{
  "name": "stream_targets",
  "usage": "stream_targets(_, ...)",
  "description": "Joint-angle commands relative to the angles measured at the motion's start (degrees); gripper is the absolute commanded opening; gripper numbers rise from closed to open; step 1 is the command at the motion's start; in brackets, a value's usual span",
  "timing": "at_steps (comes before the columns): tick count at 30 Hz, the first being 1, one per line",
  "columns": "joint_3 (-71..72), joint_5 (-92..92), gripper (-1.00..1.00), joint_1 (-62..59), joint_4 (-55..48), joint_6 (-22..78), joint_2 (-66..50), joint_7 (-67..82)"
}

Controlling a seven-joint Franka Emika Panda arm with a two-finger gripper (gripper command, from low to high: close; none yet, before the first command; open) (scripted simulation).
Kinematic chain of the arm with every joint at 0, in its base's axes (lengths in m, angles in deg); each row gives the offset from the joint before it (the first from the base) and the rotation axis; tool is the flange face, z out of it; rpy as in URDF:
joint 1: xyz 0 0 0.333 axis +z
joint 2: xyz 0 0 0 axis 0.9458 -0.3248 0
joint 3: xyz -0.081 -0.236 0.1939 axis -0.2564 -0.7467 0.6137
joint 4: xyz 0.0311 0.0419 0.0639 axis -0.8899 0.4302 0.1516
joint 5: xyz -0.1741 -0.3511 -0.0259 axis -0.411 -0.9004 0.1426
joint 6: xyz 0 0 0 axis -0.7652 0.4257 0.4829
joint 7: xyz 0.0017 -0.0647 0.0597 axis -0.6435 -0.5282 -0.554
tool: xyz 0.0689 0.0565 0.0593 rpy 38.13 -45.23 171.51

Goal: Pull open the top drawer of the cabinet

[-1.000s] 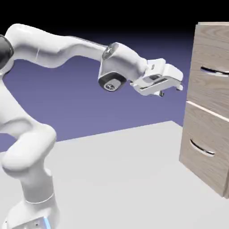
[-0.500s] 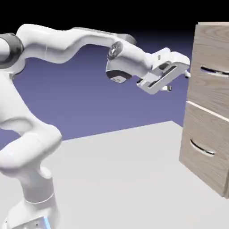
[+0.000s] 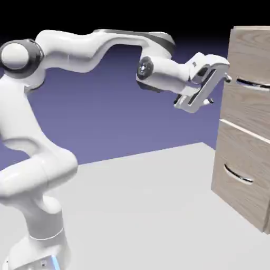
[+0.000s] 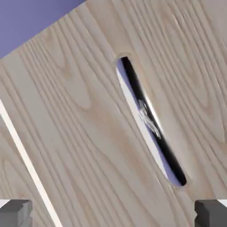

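- The fingers (image 4: 16, 213) stood wide apart with nothing between them, their tips pointing toward the cabinet's front.
- The arm (image 3: 68, 51) reached out behind the fingers, and its hand was tilted in the exterior view.
- The top drawer (image 4: 84, 128) was ahead of the fingers, its wood-grain front near them and closed, flush with the cabinet.
- The top handle (image 4: 151, 122), slim and silver, was in front of the fingers and apart from them; in the hand view it ran at a slant, above the fingers and between their two sides.
- A pale seam (image 4: 27, 162) crossed the cabinet's front lower than the fingers, between the two drawers.
- The bottom drawer (image 3: 232, 198), also closed, was farther down from the fingers, with a bowed silver handle (image 3: 238, 174).
- The cabinet (image 3: 250, 27) rose higher than the fingers.
- The pale worktop (image 3: 137, 211) spread out well below the fingers.
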Motion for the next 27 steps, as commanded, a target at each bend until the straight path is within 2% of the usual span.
stream_targets(1,0.98,1.8,0.0,-1.13,-0.62,0.22,-0.02,2.5)
stream_targets(22,21.49,39.49,0.0,-24.93,-13.62,4.81,-0.44,54.82)
stream_targets(27,27.24,39.92,0.0,-31.67,-18.04,4.3,0.55,54.4)
